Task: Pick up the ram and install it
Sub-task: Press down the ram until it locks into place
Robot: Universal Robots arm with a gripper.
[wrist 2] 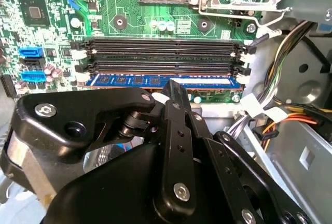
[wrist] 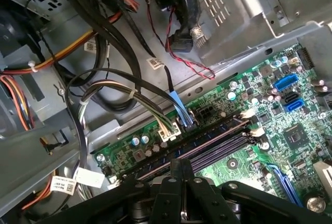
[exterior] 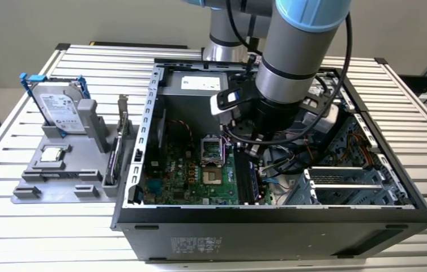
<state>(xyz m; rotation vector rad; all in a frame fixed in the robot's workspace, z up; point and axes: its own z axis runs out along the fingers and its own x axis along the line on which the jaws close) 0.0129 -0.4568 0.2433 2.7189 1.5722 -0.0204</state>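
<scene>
The ram (wrist 2: 129,80), a long blue stick with black chips, lies in the memory slot of the green motherboard (wrist 2: 46,27) nearest the gripper, beside empty black slots (wrist 2: 161,53). My gripper (wrist 2: 172,88) stands over the middle of the stick with its black fingers together, tips at the ram's upper edge. Whether they press on it I cannot tell. In the exterior view the gripper (exterior: 253,148) is down inside the open computer case (exterior: 274,226), above the slots (exterior: 247,175). In the first wrist view the shut fingers (wrist: 181,168) sit right over the slots (wrist: 218,138).
Cable bundles (wrist 2: 270,112) hang close beside the slots' end. The processor socket (exterior: 212,150) lies beside the slots. Outside the case, a grey fixture (exterior: 62,170) holds a hard drive (exterior: 61,110), a chip (exterior: 51,154) and a card with a metal bracket (exterior: 123,136).
</scene>
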